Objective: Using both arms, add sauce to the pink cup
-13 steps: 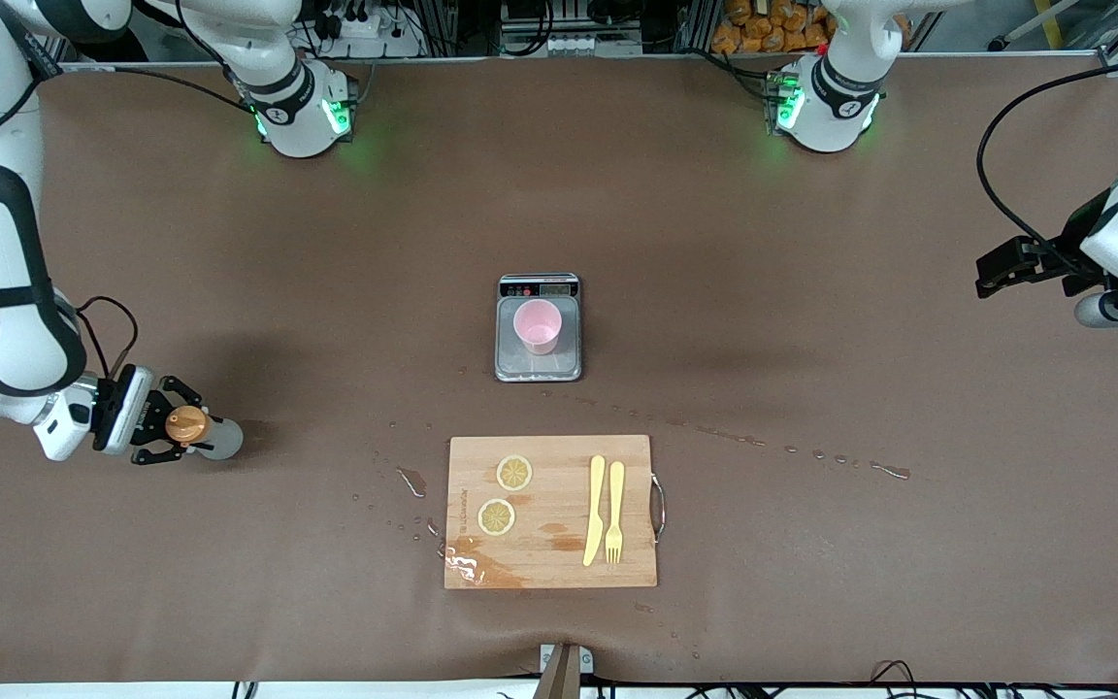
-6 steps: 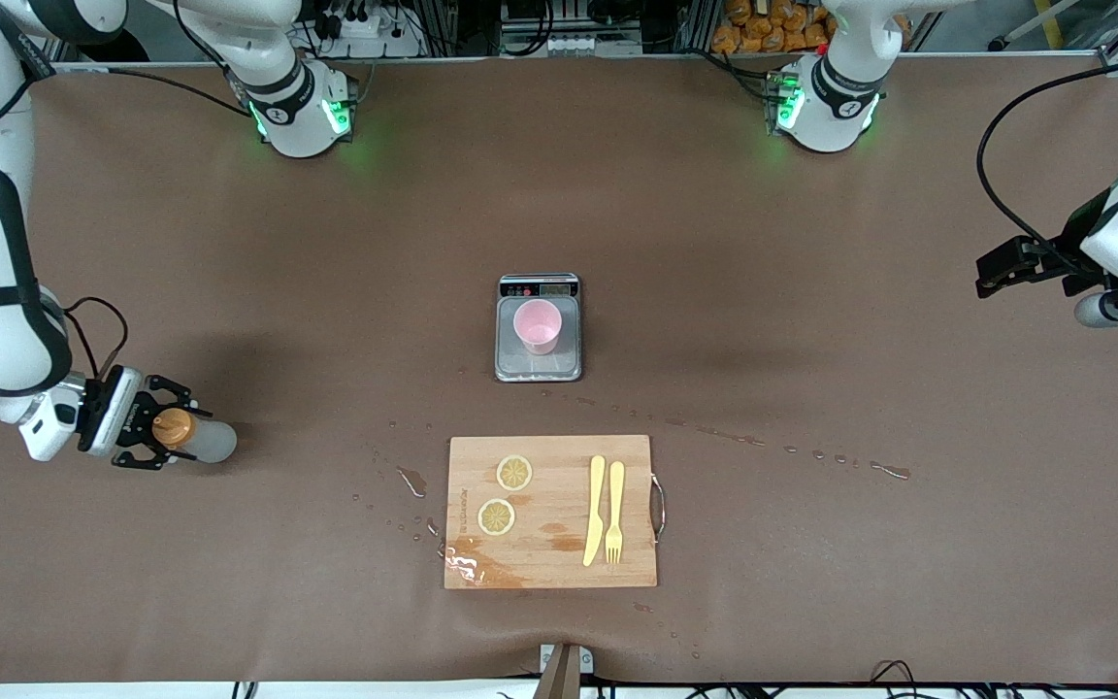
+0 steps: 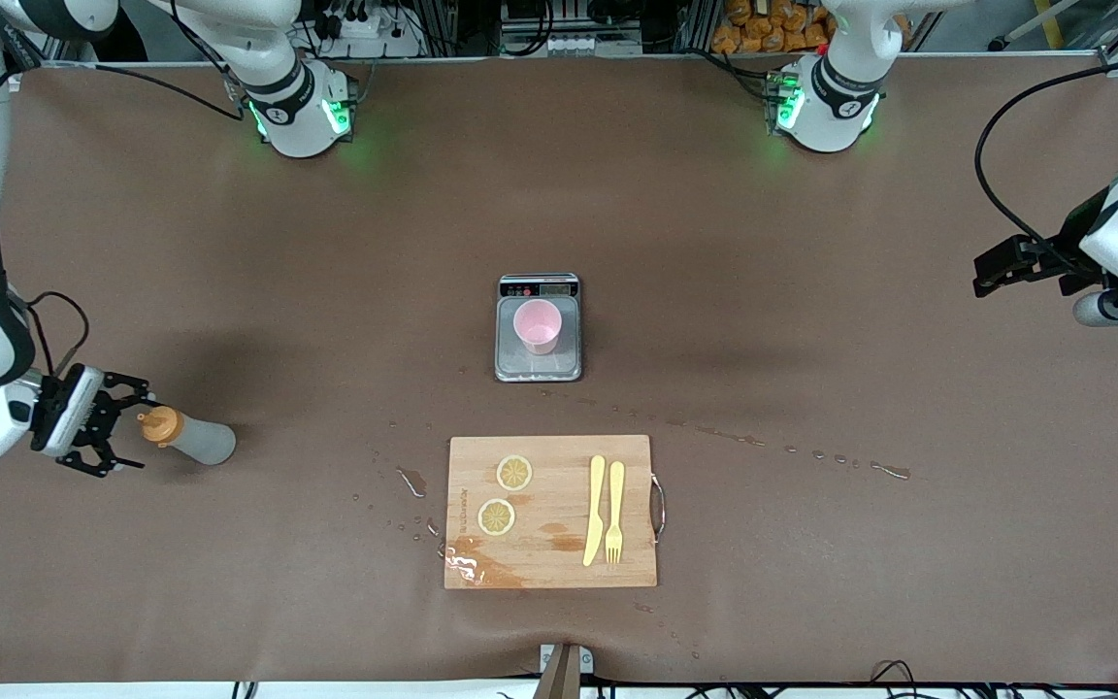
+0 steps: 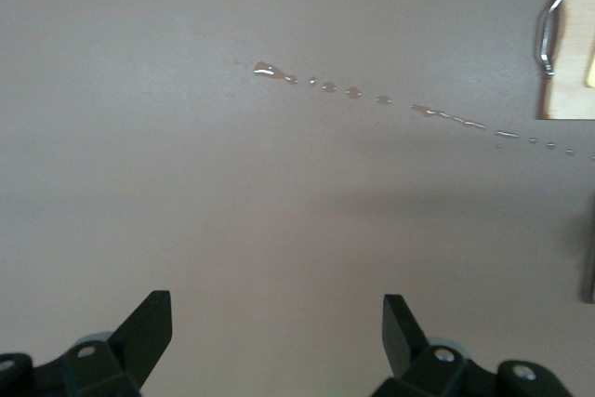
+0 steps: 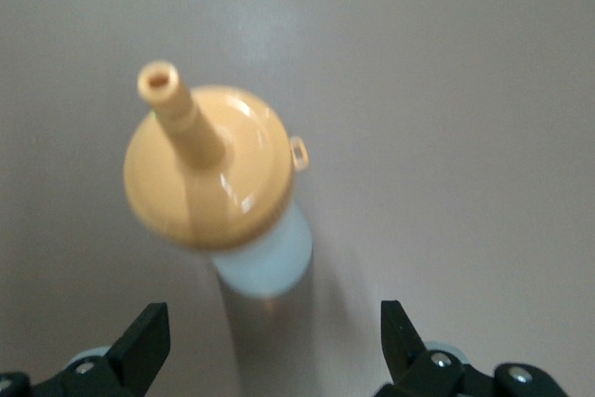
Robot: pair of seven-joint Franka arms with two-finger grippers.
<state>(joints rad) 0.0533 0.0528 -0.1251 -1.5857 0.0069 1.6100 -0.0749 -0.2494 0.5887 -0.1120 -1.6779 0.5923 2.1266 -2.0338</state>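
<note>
The sauce bottle (image 3: 192, 440), greyish-white with an orange nozzle cap (image 5: 209, 169), stands by itself on the brown table near the right arm's end. My right gripper (image 3: 129, 427) is open just beside the cap, its fingers apart from the bottle; in the right wrist view the right gripper (image 5: 274, 313) has nothing between its fingers. The pink cup (image 3: 538, 325) stands upright on a grey scale (image 3: 569, 361) at the table's middle. My left gripper (image 3: 984, 274) hangs open and empty over the left arm's end of the table, and the left gripper (image 4: 277, 309) looks down on bare table.
A wooden cutting board (image 3: 549, 553) lies nearer the front camera than the scale, with two lemon slices (image 3: 513, 473), a yellow knife (image 3: 595, 510) and a fork (image 3: 614, 510). A trail of liquid drops (image 3: 811, 453) crosses the table from the scale toward the left arm's end.
My right gripper has opened, let go of the sauce bottle and drawn back toward the right arm's end of the table. The bottle stays standing. The left arm has not moved.
</note>
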